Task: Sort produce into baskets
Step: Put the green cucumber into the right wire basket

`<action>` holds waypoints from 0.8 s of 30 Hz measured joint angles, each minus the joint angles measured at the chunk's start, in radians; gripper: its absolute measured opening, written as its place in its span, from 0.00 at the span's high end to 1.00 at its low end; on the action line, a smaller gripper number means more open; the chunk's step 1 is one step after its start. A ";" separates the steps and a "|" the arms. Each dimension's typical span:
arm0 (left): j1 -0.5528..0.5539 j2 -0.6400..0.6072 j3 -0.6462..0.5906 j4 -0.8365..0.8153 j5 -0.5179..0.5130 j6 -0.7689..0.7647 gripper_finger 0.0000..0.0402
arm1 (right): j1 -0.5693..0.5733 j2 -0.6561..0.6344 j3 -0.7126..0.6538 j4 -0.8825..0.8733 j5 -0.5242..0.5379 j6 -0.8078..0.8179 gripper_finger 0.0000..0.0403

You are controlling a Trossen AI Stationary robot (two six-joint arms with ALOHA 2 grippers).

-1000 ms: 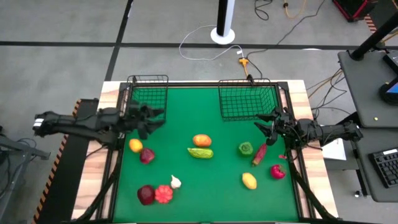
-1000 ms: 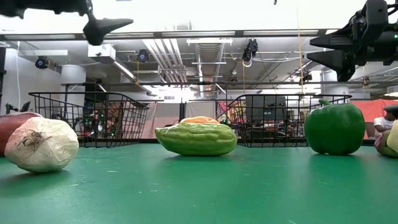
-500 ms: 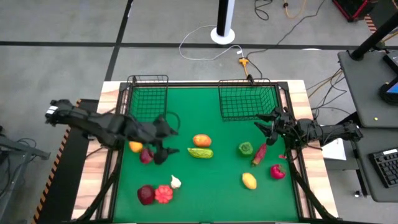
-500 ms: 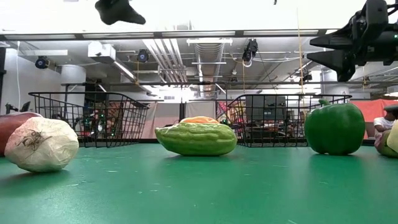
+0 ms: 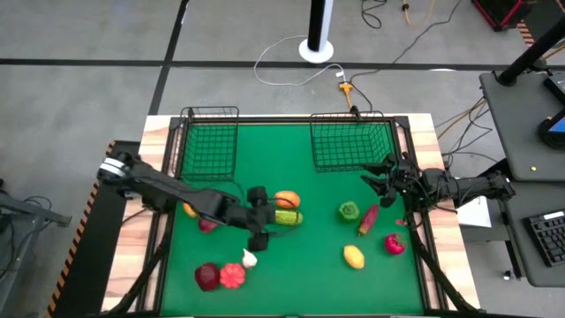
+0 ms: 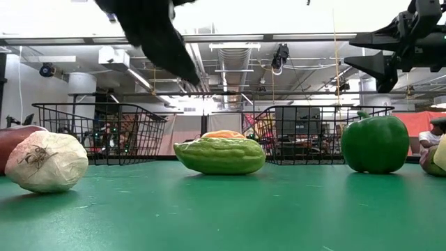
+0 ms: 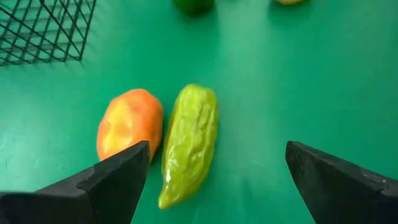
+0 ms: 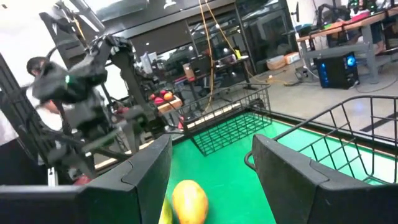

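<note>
Left basket [image 5: 210, 140]: far-left table edge. Left gripper [image 5: 259, 218]: jaws wide, mid-table above gourd [image 5: 284, 216] beside orange fruit [image 5: 286, 199]; open green mat [image 5: 300, 265] in front. Right basket [image 5: 351, 143]: far edge. Right gripper [image 5: 381, 179]: jaws wide, near right edge.

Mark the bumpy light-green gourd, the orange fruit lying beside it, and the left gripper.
Bumpy light-green toy gourd [image 7: 189, 142]: left wrist view, middle of its body.
Smooth orange toy fruit [image 7: 129, 122]: left wrist view, centre of its upper surface.
Left gripper [image 5: 259, 217]: high view, midway between its open fingertips.
</note>
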 joint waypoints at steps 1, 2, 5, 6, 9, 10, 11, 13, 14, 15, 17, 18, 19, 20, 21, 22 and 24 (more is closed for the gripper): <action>0.000 0.029 0.006 0.000 -0.015 0.005 0.11 | 0.000 0.000 0.000 0.000 0.000 0.000 0.47; 0.000 0.057 0.012 0.001 -0.028 0.009 0.11 | 0.000 0.000 0.000 0.000 0.000 0.000 0.47; 0.001 0.129 0.035 0.000 -0.043 0.025 0.11 | 0.000 0.000 0.000 0.000 0.000 0.000 0.47; 0.001 0.149 0.046 0.001 -0.046 0.029 0.11 | 0.000 0.000 0.000 0.000 0.000 0.000 0.47; 0.001 0.200 0.071 -0.001 -0.065 0.036 0.11 | 0.000 0.000 0.000 -0.001 0.000 -0.001 0.47; 0.001 0.212 0.077 -0.002 -0.066 0.036 0.11 | 0.000 0.000 0.000 -0.001 0.000 -0.002 0.47; 0.001 0.222 0.081 -0.004 -0.068 0.036 0.11 | 0.000 0.000 0.000 -0.001 0.000 -0.002 0.47; 0.001 0.236 0.085 -0.007 -0.070 0.036 0.11 | 0.000 0.000 0.000 -0.002 0.000 -0.003 0.47; 0.001 0.242 0.087 -0.007 -0.071 0.035 0.11 | 0.000 0.000 0.000 -0.002 0.000 -0.008 0.47; 0.001 0.246 0.087 -0.008 -0.072 0.034 0.11 | 0.000 0.000 0.000 -0.003 0.000 -0.009 0.47; 0.001 0.251 0.084 -0.008 -0.072 0.031 0.11 | 0.000 0.000 0.000 -0.003 0.000 -0.009 0.47; 0.001 0.252 0.082 -0.008 -0.072 0.030 0.11 | 0.000 0.000 0.000 -0.004 0.000 -0.010 0.47; 0.001 0.252 0.079 -0.008 -0.072 0.030 0.11 | 0.000 0.000 0.000 -0.004 0.000 -0.010 0.47; 0.001 0.252 0.076 -0.008 -0.072 0.028 0.11 | 0.000 0.000 0.000 -0.004 0.000 -0.010 0.47; 0.001 0.252 0.073 -0.008 -0.072 0.027 0.11 | 0.000 0.000 0.000 -0.004 0.000 -0.010 0.47; 0.001 0.252 0.070 -0.008 -0.072 0.024 0.11 | 0.000 0.000 0.000 -0.005 0.000 -0.011 0.47; 0.001 0.252 0.064 -0.008 -0.072 0.020 0.11 | 0.000 0.000 0.000 -0.006 0.000 -0.011 0.47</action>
